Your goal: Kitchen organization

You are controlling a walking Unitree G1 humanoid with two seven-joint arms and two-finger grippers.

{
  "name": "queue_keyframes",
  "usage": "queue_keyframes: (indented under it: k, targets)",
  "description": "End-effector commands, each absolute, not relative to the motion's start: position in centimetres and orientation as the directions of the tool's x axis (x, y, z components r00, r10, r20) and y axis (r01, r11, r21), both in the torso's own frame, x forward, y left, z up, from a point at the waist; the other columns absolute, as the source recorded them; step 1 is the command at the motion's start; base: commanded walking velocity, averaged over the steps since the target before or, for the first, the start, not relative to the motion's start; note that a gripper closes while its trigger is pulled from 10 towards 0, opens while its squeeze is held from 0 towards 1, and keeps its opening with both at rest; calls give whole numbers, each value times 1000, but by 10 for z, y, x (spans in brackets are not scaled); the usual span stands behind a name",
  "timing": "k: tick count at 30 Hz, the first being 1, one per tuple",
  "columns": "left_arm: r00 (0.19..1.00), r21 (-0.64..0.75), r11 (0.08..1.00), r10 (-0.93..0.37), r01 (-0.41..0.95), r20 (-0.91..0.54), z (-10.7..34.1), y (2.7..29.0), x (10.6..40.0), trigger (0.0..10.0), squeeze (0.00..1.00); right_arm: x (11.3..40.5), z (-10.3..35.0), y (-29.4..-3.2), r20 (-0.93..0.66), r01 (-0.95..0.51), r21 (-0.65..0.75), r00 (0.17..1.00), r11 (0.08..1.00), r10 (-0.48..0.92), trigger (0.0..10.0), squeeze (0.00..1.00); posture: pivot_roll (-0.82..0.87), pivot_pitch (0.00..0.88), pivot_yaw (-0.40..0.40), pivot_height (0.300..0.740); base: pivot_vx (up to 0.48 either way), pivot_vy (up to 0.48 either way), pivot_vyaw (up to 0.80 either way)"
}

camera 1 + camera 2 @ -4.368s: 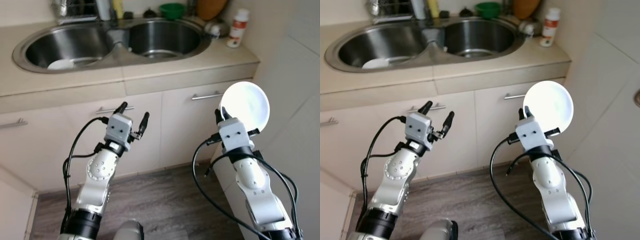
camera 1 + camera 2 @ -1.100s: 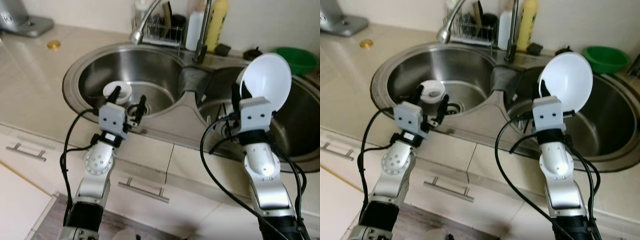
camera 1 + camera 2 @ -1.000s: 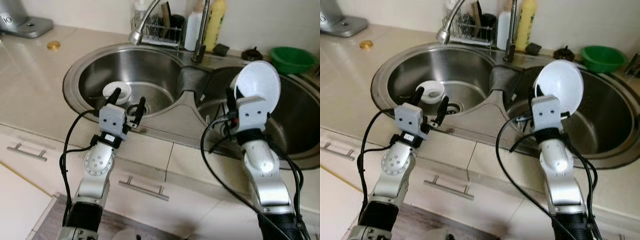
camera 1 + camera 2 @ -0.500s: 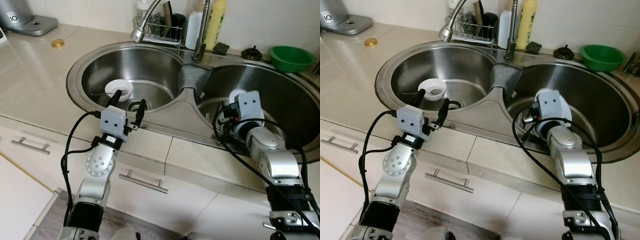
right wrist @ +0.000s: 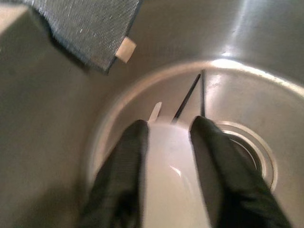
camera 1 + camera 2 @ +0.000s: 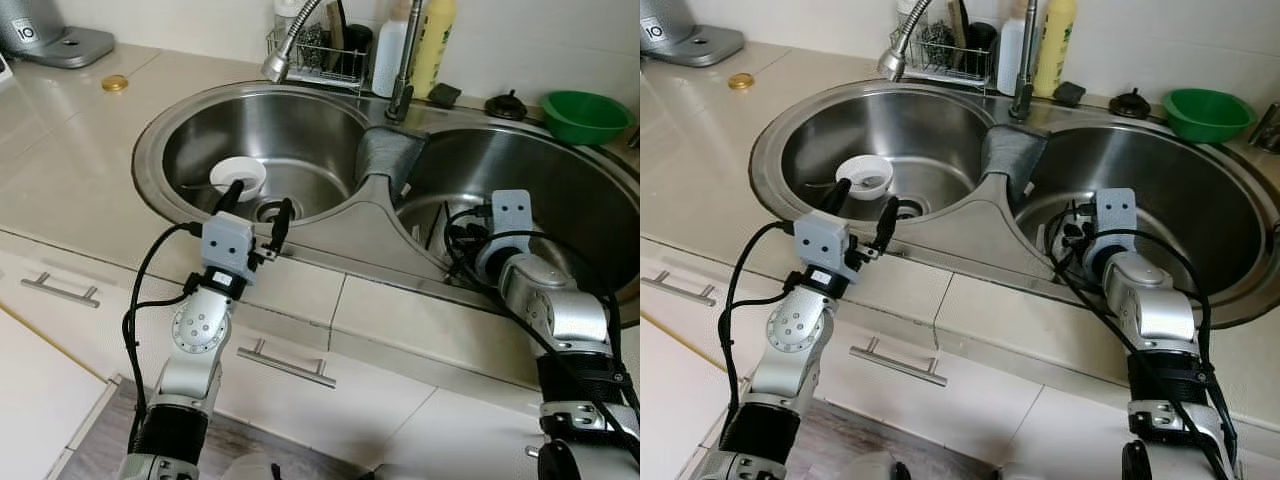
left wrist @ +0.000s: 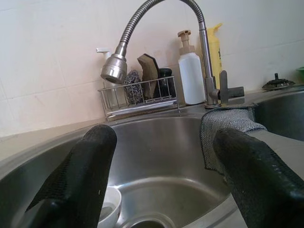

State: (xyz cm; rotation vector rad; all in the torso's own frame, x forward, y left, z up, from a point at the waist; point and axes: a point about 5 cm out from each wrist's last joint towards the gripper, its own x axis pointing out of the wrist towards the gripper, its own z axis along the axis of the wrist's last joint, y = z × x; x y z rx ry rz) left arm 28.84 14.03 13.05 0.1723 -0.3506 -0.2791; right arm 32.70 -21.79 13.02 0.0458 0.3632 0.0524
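Right wrist view | right gripper (image 5: 167,137) fingers clamp white plate (image 5: 171,180) inside sink (image 6: 560,180) (right basin) | left gripper (image 6: 252,199) spread, at sink's front rim

— Count for me, around the faucet (image 6: 300,30)!
— Two sink basins (image 6: 320,130), two white bowls (image 6: 238,175), two bottles behind it (image 6: 389,58), one green bowl (image 6: 583,112), one grey cloth (image 6: 385,160), one caddy (image 6: 318,62).
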Motion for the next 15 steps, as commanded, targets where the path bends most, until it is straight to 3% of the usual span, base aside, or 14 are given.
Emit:
queue_keyframes:
  k: [1,9,12,14,15]
  targets:
    - [906,216,944,-308,251,291,127,138,288,10000,0,328,138,-218,-317,-33,76,947,997,55,10000,1000,62,0,-32,740,0,0,0]
    - [905,213,944,-309,253,294,127,138,288,10000,0,326,159,-213,-161,-13,100,987,995,29,10000,1000,66,0,-32,740,0,0,0]
    - [901,204,943,-316,263,297,128,137,287,10000,0,326,185,-214,27,43,45,999,998,-45,10000,1000,65,0,-31,740,0,0,0]
    - [901,203,943,-316,264,297,128,137,287,10000,0,325,189,-215,57,62,37,996,997,-64,10000,1000,65,0,-31,740,0,0,0]
    - [900,202,943,-317,265,298,128,137,287,10000,0,323,196,-212,113,61,21,992,998,-63,10000,941,65,0,-31,740,0,0,0]
